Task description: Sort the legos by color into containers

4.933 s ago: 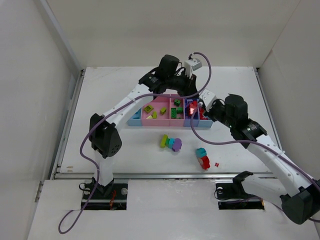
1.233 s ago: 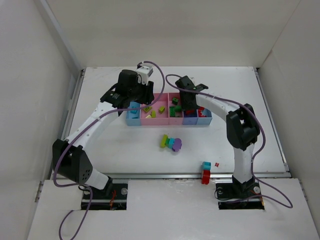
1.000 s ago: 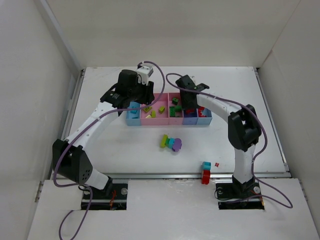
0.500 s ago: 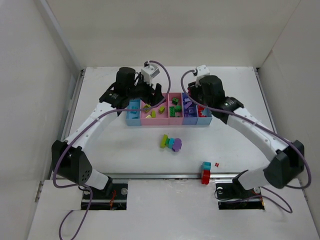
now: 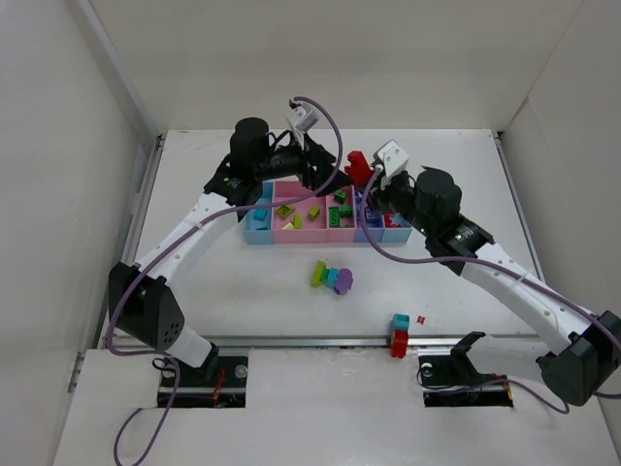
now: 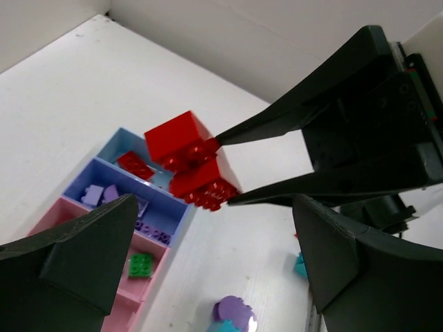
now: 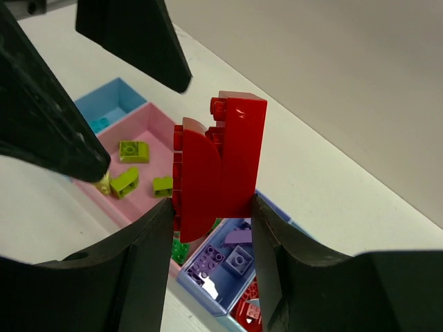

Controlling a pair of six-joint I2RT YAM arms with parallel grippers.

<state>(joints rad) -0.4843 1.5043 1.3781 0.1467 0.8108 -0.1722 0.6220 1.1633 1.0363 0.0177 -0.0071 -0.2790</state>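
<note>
Our right tool [image 7: 211,202] is clamped on a stack of red legos [image 7: 220,155], one finger pressed to each side. We hold the stack in the air over the far rim of the containers [image 5: 291,237]. These stand in a row across the middle of the bench [image 5: 194,282], somewhat nearer its far edge. Our left tool [image 6: 214,232] gapes wide with nothing in it, close beside the red stack. Lime, cyan and purple legos [image 5: 331,278] lie loose between the containers and the near edge, and cyan and red legos [image 5: 397,333] sit right at that edge.

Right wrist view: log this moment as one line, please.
right gripper: shut on red legos, held up near containers | left gripper: open, empty | loose legos: on table
</note>
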